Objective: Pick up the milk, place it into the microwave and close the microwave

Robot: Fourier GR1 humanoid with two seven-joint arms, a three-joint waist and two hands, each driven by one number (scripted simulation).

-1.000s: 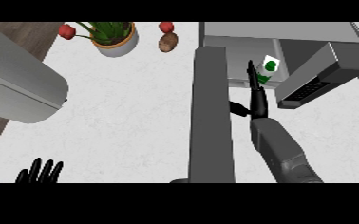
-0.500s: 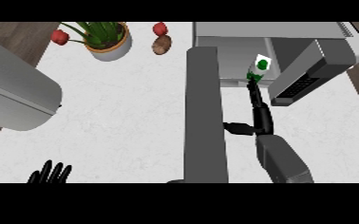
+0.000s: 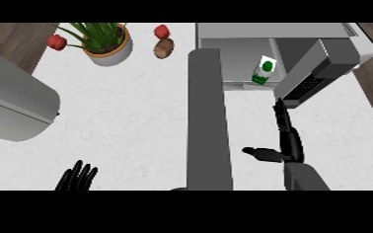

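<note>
Head view: I see the milk [image 3: 264,70] apparently inside the microwave [image 3: 235,47] at the counter's [image 3: 131,113] far edge; right hand [image 3: 291,143] empty, fingers [image 3: 281,117] straight.

Bright, even light across the white counter [image 3: 131,108] left of the microwave [image 3: 270,29], seemingly from overhead, shadows soft and faint, cavity inside the microwave a duller grey than the counter beside it.

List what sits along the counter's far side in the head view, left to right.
small red round object → green plant in a pale pot → tall grey open microwave door → white milk carton with green label → grey microwave control panel with dark keypad
</note>
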